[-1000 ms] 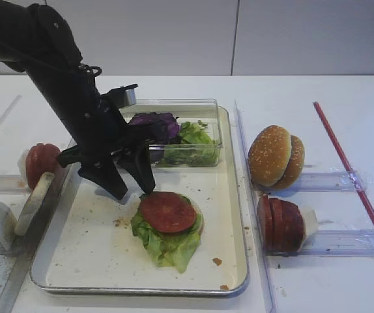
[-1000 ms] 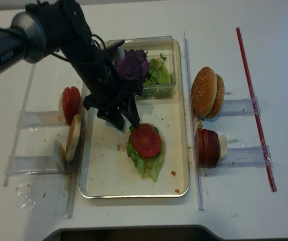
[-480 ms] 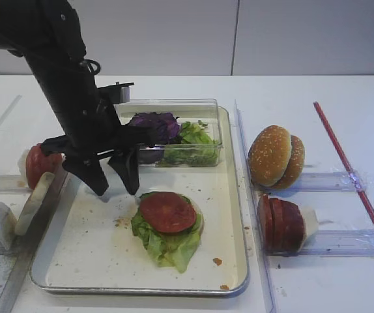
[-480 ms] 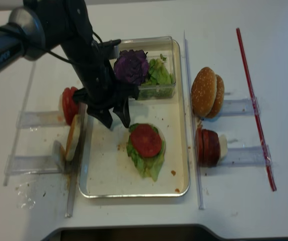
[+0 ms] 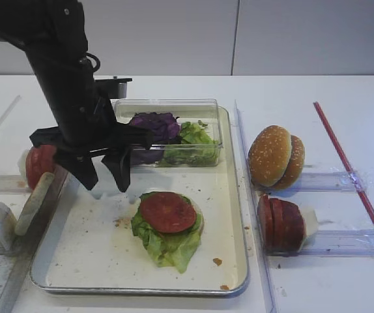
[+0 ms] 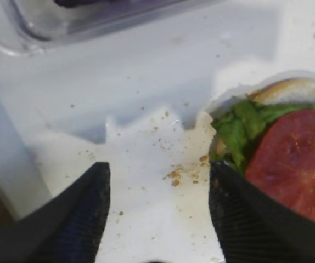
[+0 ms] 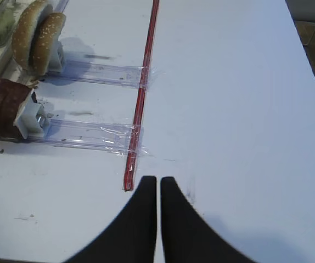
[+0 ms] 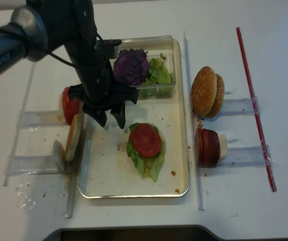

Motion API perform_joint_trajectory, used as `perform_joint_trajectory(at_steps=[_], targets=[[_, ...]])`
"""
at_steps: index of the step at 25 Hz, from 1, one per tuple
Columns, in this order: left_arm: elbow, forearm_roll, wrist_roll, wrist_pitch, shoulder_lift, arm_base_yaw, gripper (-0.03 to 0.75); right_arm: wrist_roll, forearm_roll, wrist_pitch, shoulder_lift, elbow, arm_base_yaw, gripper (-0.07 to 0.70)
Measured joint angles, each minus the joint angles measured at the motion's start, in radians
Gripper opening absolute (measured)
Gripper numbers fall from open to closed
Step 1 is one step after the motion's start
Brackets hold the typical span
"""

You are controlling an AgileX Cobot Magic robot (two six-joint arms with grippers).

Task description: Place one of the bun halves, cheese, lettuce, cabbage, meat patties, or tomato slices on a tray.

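Note:
On the tray (image 5: 89,251) lies a stack: a tomato slice (image 5: 167,212) on lettuce (image 5: 167,244), with a bun edge (image 6: 289,87) showing under the leaves. My left gripper (image 5: 106,184) hangs open and empty above the tray's left part, left of the stack; in the left wrist view the left gripper (image 6: 157,170) has only crumbed tray floor between its fingers. My right gripper (image 7: 158,179) is shut on nothing over bare table, right of a red strip (image 7: 141,109). More tomato slices (image 5: 40,163) stand in the left rack.
A clear box (image 5: 210,111) at the tray's back holds purple cabbage (image 5: 153,122) and lettuce (image 5: 193,140). Bun halves (image 5: 275,156) and meat patties (image 5: 281,223) stand in racks on the right. Pale flat slices (image 5: 34,202) lean in the left rack beside the tray.
My left gripper has drawn back to the left from beside the tomato stack, still open. The stack has not moved.

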Motion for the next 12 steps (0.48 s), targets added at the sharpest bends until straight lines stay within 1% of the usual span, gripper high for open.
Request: perform_joint_trajectory(at_steps=[12], targets=[[0.000, 0.067, -0.036, 0.002, -0.035, 0.000, 0.384, 0.000, 0.000, 0.000, 0.000, 0.000, 0.000, 0.047]])
